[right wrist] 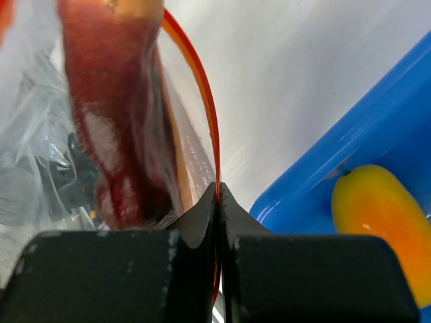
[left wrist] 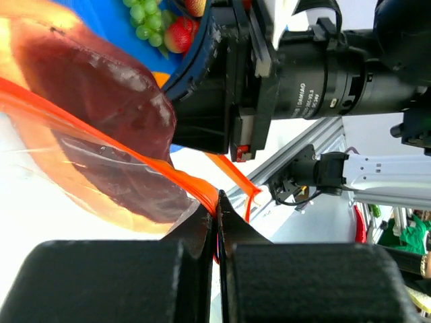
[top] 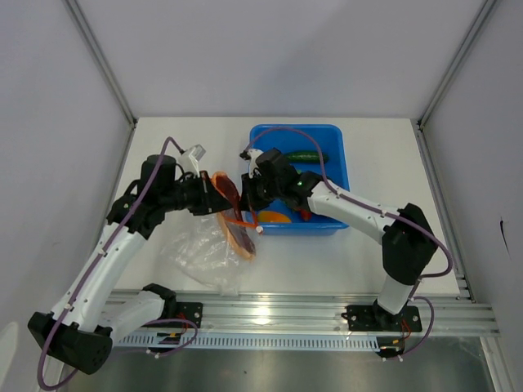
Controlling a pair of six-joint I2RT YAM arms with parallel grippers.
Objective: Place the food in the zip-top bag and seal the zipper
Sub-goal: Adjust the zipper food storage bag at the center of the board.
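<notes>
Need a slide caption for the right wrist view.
Right claw pinches the zipper; meat slice partly in the bag; yellow piece in bin.

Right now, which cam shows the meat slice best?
Left wrist: the meat slice shows large, with its flat face and pale edge visible. Right wrist shows it close but narrow and blurred. Top external shows it small, beside the blue bin.

Orange-red zipper [right wrist: 211, 121], red-brown meat slice [left wrist: 101, 114], blue bin [top: 337, 152], dark green cucumber [top: 304, 156].
</notes>
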